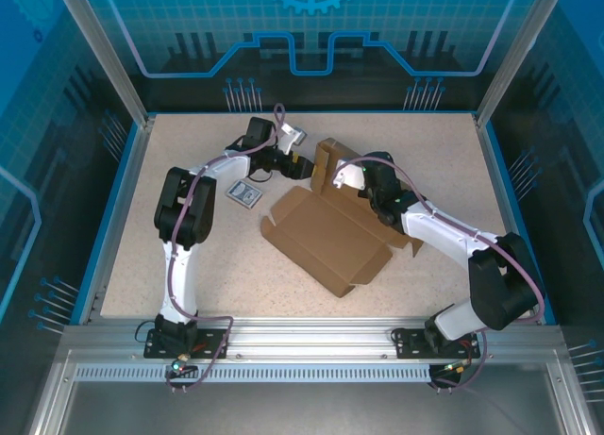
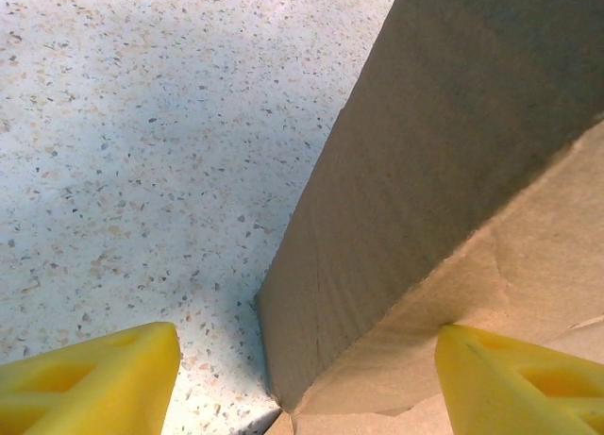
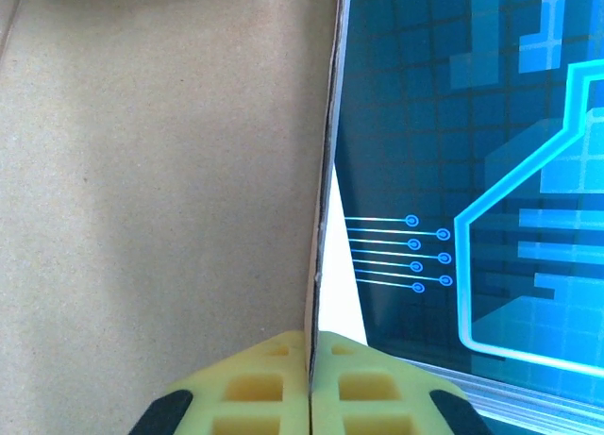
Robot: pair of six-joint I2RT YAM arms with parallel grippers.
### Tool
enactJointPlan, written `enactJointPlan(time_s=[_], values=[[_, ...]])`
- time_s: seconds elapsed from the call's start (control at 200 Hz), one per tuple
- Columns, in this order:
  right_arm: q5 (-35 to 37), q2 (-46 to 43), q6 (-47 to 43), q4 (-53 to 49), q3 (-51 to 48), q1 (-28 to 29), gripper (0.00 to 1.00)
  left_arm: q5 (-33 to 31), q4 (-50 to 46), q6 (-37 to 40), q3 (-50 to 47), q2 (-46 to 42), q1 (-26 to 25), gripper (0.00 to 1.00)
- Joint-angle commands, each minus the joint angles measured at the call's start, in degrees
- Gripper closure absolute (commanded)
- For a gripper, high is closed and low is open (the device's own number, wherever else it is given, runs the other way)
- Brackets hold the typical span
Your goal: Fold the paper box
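On the speckled worktop [image 1: 189, 265], the paper box [image 1: 326, 237] lies half-open at centre, one flap upright at its far edge. The right tool [image 3: 311, 345] pinches that flap's edge; the left tool [image 2: 302, 383] stands released astride a box corner, a small card [image 1: 243, 194] nearby

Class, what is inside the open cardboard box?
Only bare cardboard shows on the box floor. The right gripper, shut on a raised flap, and its arm hide the right corner.

Speckled beige table [image 1: 236, 279], blue circuit-patterned walls [image 1: 425, 20]
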Motion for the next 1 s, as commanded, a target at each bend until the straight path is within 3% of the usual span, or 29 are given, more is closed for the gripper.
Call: enactJointPlan(time_s=[0.0, 0.475, 0.996], values=[[-2.0, 0.66, -1.64, -0.82, -1.01, -0.43, 0.94, 1.6, 1.91, 2.63, -0.34, -2.34, -0.18, 0.25], [-2.28, 0.75, -0.7, -1.7, -0.5, -0.45, 0.94, 4.13, 2.07, 2.69, 1.04, -1.37, -0.27, 0.15], [-2.89, 0.39, 0.03, -2.49, -0.15, -0.52, 0.94, -6.62, 2.62, 0.84, 2.74, -1.02, -2.45, 0.17]])
